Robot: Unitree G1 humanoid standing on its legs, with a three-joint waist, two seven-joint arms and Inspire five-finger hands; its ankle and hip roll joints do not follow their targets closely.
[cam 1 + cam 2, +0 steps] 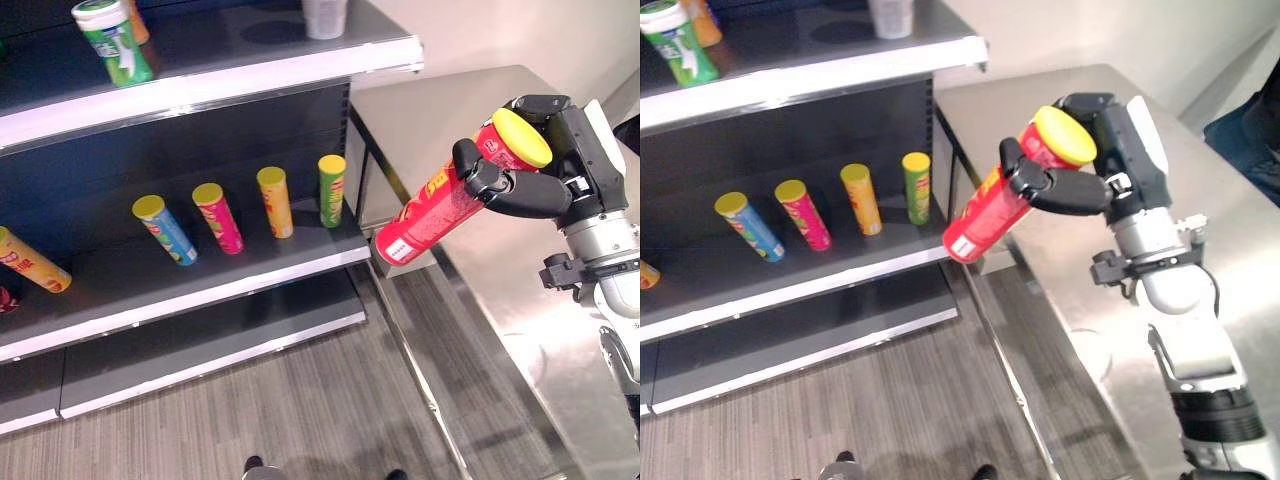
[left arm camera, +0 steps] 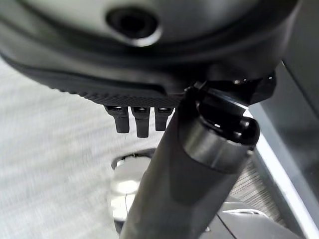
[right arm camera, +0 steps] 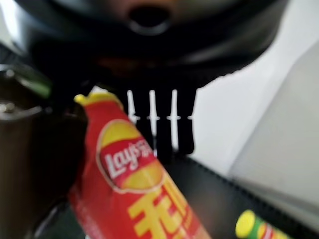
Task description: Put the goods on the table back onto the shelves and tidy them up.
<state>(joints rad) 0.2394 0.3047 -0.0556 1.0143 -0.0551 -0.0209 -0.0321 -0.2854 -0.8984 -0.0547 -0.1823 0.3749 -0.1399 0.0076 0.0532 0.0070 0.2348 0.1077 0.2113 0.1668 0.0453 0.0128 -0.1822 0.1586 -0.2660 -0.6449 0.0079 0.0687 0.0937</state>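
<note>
Currently the shelf (image 1: 200,290) serves as the reference. On its middle board, from left to right, stand an orange can (image 1: 35,262) at the far left, then a blue can (image 1: 166,229), a pink can (image 1: 218,217), a second orange can (image 1: 275,201) and a green can (image 1: 331,189). On its top board stand a green-and-white bottle (image 1: 115,40) and a clear cup (image 1: 324,17). To the right of the shelf, above the steel table (image 1: 470,120), the right hand (image 1: 520,185) is clamped on a red can (image 1: 440,200) with a yellow lid, tilted with its base towards the shelf. The right wrist view shows the red can against the dark fingers. The left wrist view shows the left hand (image 2: 139,117) over the floor, fingers straight.
</note>
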